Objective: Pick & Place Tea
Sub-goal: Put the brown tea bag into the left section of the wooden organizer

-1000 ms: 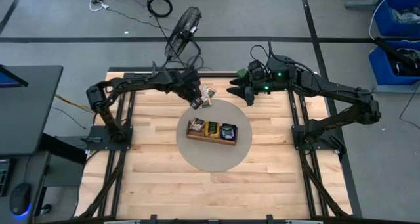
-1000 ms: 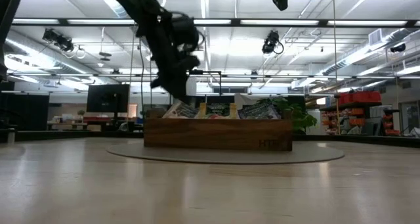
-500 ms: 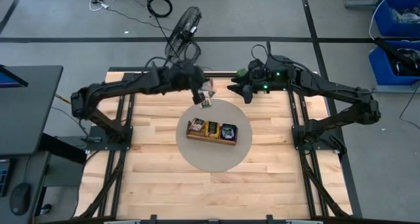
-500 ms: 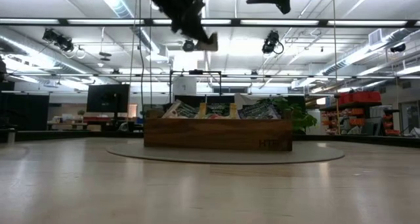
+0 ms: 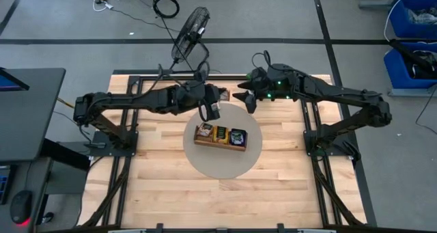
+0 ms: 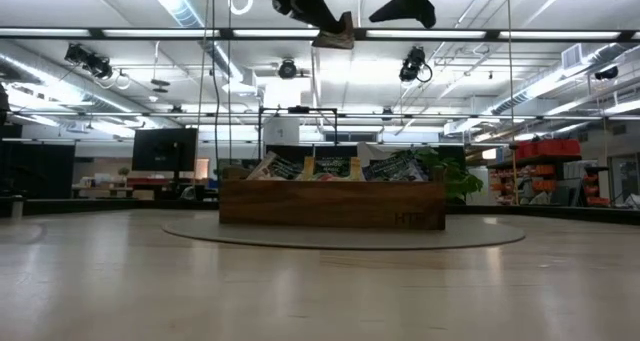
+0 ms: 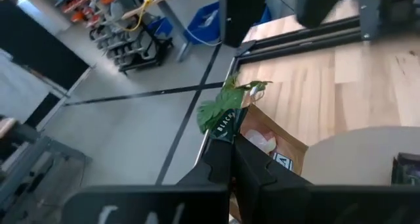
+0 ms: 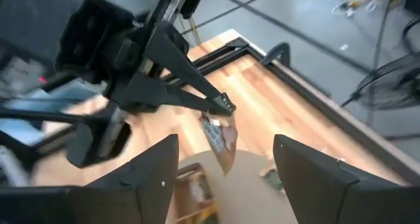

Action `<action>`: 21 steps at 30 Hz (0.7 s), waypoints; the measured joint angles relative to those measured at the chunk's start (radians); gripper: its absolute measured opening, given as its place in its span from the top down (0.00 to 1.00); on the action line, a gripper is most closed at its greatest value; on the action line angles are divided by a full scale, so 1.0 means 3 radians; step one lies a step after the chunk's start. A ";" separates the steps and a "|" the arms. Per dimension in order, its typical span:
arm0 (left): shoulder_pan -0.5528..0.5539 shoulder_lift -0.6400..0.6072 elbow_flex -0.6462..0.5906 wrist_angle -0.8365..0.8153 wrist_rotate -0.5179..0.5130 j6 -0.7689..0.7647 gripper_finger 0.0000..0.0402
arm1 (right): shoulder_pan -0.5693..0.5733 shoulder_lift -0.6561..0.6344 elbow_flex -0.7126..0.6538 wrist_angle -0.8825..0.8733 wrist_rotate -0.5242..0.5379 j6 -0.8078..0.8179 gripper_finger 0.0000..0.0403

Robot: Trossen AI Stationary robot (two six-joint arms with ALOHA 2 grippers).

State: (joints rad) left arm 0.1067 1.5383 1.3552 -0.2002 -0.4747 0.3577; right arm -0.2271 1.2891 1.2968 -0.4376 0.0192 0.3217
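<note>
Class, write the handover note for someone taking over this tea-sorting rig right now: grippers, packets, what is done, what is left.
Left gripper: shut on a tea packet, held high above the round mat's far edge.
Right gripper: open, empty, raised beside it over the mat's far edge.
Wooden tray: on the mat, packets already in its three compartments.
One loose packet lies on the mat.
Left: place the held packet; which compartment, I cannot tell.
</note>
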 joint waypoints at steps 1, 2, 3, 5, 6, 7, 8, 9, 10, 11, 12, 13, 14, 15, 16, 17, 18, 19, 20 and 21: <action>0.0000 0.0000 0.0000 0.0000 -0.0007 -0.0029 0.99 | 0.0026 0.0006 0.0000 -0.0001 0.0078 -0.0069 0.36; -0.0009 0.0000 0.0000 0.0005 -0.0009 -0.0050 0.99 | 0.0049 0.0011 0.0000 -0.0007 0.0147 -0.0137 0.36; -0.0018 0.0000 0.0000 0.0005 -0.0013 -0.0069 0.99 | 0.0076 0.0013 0.0000 -0.0005 0.0211 -0.0209 0.36; -0.0040 0.0000 0.0000 0.0004 -0.0012 -0.0084 0.99 | 0.0113 0.0030 0.0000 0.0042 0.0296 -0.0338 0.36; -0.0058 0.0000 0.0000 0.0006 -0.0012 -0.0084 0.99 | 0.0124 0.0036 0.0000 0.0037 0.0317 -0.0401 0.36; -0.0074 0.0000 0.0000 0.0021 -0.0012 -0.0084 0.99 | 0.0132 0.0044 -0.0001 0.0033 0.0322 -0.0444 0.36; -0.0088 0.0000 0.0000 0.0043 -0.0010 -0.0084 0.99 | 0.0138 0.0062 -0.0001 0.0063 0.0324 -0.0478 0.36; -0.0104 -0.0001 0.0000 0.0063 -0.0010 -0.0083 0.99 | 0.0141 0.0075 -0.0001 0.0093 0.0324 -0.0489 0.36; -0.0119 -0.0001 0.0000 0.0091 -0.0010 -0.0076 0.99 | 0.0141 0.0086 -0.0001 0.0086 0.0323 -0.0489 0.36; -0.0135 0.0000 0.0000 0.0135 -0.0010 -0.0051 0.99 | 0.0141 0.0099 -0.0001 0.0086 0.0323 -0.0491 0.36; -0.0150 0.0000 0.0000 0.0167 -0.0011 -0.0029 0.99 | 0.0141 0.0109 -0.0001 0.0108 0.0323 -0.0489 0.36; -0.0164 -0.0001 0.0000 0.0199 -0.0019 -0.0014 0.99 | 0.0141 0.0112 -0.0001 0.0108 0.0320 -0.0478 0.36; -0.0178 -0.0001 0.0000 0.0234 -0.0046 0.0000 0.99 | 0.0141 0.0111 -0.0001 0.0104 0.0317 -0.0450 0.36; -0.0189 -0.0001 0.0000 0.0257 -0.0074 0.0007 0.99 | 0.0141 0.0111 -0.0001 0.0110 0.0318 -0.0419 0.36; -0.0199 -0.0001 0.0000 0.0276 -0.0104 0.0009 0.99 | 0.0141 0.0111 -0.0001 0.0108 0.0316 -0.0402 0.36; -0.0203 -0.0001 0.0000 0.0278 -0.0137 0.0009 0.99 | 0.0141 0.0111 -0.0001 0.0106 0.0316 -0.0400 0.36; -0.0204 -0.0001 0.0000 0.0273 -0.0168 0.0012 0.99 | 0.0141 0.0111 -0.0001 0.0106 0.0315 -0.0399 0.36; -0.0204 -0.0001 0.0000 0.0272 -0.0189 0.0016 0.99 | 0.0141 0.0111 -0.0001 0.0112 0.0308 -0.0395 0.36; -0.0204 -0.0001 0.0000 0.0274 -0.0202 0.0018 0.99 | 0.0141 0.0111 -0.0001 0.0123 0.0270 -0.0387 0.36; -0.0204 -0.0001 0.0000 0.0285 -0.0210 0.0018 0.99 | 0.0141 0.0111 -0.0001 0.0126 0.0229 -0.0368 0.36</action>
State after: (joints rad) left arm 0.0456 1.5379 1.3552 -0.1146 -0.5377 0.3630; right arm -0.1848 1.3224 1.2964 -0.3998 0.0877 0.2114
